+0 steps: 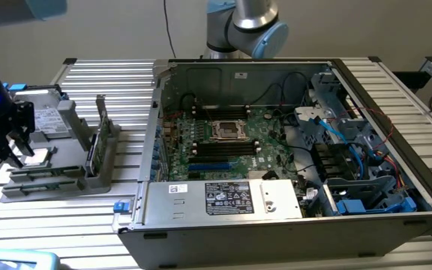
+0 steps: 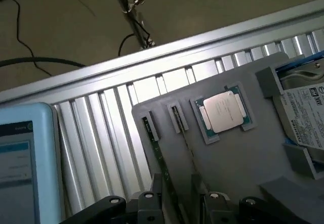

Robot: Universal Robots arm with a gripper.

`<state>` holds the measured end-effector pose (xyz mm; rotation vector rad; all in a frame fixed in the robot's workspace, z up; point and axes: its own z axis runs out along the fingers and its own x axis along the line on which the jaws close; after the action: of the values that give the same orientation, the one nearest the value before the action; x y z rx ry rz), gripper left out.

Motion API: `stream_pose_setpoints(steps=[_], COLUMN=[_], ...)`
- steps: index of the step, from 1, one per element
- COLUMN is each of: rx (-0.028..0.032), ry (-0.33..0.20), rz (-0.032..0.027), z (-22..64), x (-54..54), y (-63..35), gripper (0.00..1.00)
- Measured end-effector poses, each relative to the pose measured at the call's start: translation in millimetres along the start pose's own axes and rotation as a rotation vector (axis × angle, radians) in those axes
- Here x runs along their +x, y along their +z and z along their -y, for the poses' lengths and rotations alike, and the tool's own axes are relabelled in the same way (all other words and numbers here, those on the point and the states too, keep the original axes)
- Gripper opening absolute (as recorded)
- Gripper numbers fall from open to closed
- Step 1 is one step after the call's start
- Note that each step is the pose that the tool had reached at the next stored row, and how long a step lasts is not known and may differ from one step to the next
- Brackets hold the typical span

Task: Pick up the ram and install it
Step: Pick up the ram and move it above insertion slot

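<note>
Station check, 1 arm. My gripper [image 1: 15, 147] hangs over the grey holder tray [image 1: 51, 188] at the exterior view's left, well apart from the open computer case [image 1: 291, 225]. Both tray and case rest on the slatted metal table [image 1: 96, 73].

Hand state: released. The jaws stand part open and nothing is clamped between them.

The ram [image 2: 154, 145] is in the tray, standing on its long edge. Of the 2 narrow slots beside the processor [image 2: 224, 111], it occupies the one farther from the processor. In the wrist view the green stick runs from that slot's end toward my fingers [image 2: 157, 191]. Its near part lies just beside 1 finger; I cannot tell whether they touch. A second thin edge runs from the neighbouring slot, and I cannot tell what it is.

Other items noted:
- A hard drive [image 2: 304, 107] sits on the tray beyond the processor.
- A light-blue-framed screen [image 2: 20, 168] stands near the table edge.
- Inside the case the motherboard [image 1: 235, 143] lies exposed, its long black slots [image 1: 224, 149] flanking the central socket
</note>
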<state>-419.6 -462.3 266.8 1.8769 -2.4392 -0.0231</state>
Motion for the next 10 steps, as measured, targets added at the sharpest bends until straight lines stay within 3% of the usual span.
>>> stream_pose_setpoints(steps=[10], rx=[0.0076], ry=[-0.182], rz=[-0.0092], z=[0.6], x=[-0.5], y=[11.5], gripper=[0.36])
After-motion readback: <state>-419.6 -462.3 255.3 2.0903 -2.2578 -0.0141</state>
